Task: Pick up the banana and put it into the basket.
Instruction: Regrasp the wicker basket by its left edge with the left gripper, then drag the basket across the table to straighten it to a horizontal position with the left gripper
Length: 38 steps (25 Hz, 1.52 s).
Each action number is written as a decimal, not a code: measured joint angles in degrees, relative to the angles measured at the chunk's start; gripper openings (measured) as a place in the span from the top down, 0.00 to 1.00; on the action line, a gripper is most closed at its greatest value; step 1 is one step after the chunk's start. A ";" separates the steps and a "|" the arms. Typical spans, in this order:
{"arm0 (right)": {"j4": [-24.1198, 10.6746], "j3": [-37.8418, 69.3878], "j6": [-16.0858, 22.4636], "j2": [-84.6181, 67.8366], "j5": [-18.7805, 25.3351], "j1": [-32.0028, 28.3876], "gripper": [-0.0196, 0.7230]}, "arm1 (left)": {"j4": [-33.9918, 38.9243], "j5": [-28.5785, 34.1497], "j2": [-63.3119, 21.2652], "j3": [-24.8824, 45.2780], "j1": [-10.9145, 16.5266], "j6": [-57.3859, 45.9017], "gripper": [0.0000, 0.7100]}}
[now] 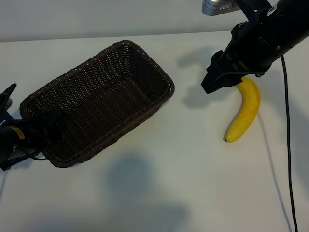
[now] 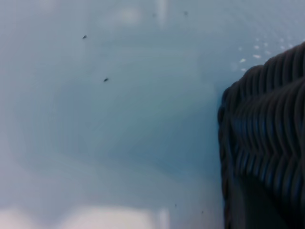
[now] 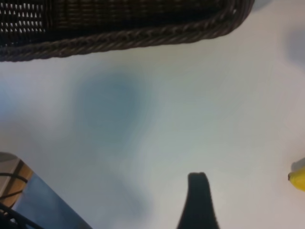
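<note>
**Still on the bench: banana below the right end effector**

Your banana (image 1: 244, 110) lies on the white bench (image 1: 159, 183), well apart from the basket (image 1: 96, 104), with its upper tip tucked under the right arm. Your right end effector (image 1: 217, 77) hangs high above the bench, near that upper end in the exterior view, pointing down toward the basket side. Its fingers are spread and hold nothing; in the right wrist view one dark fingertip (image 3: 198, 200) shows over bare bench, with a sliver of banana (image 3: 299, 176) at the edge and the basket's braided rim (image 3: 143, 36) farther off.

Your left end effector (image 1: 14, 140) sits low at the basket's near-left corner, right against the wicker. You cannot tell whether its fingers are spread or pressed together. The left wrist view shows only bench and a corner of woven basket wall (image 2: 267, 143). The basket is empty.
</note>
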 joint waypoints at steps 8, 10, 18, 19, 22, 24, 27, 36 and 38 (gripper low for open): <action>-0.02 0.00 0.26 0.00 0.22 0.00 0.24 | 17.17 4.79 -2.34 -3.90 0.00 -6.78 0.77; -0.02 0.00 0.26 0.00 0.43 0.00 0.24 | 22.39 6.55 -2.97 -5.74 0.00 -9.36 0.77; -0.02 0.00 0.39 0.00 0.67 0.00 0.24 | 28.92 8.80 -2.96 -9.89 0.00 -12.82 0.77; -0.02 0.00 0.39 0.00 0.67 0.00 0.24 | 28.92 8.44 -2.96 -10.02 0.00 -12.83 0.77; -0.02 0.00 0.45 0.00 0.61 0.00 0.24 | 28.92 8.08 -2.96 -10.01 0.00 -13.68 0.77; -0.02 0.00 0.45 0.00 0.55 0.00 0.24 | 28.92 7.14 -2.96 -10.01 0.00 -15.06 0.77; -0.02 0.00 0.45 0.00 0.35 0.00 0.24 | 29.44 3.90 -2.85 -10.01 0.00 -17.25 0.77; -0.02 0.00 0.45 0.00 0.16 0.00 0.24 | 66.22 -11.50 4.51 -12.85 1.98 -49.44 0.77; -0.02 0.00 0.45 0.00 0.08 0.00 0.24 | 75.68 -14.73 6.25 -15.62 3.55 -57.34 0.77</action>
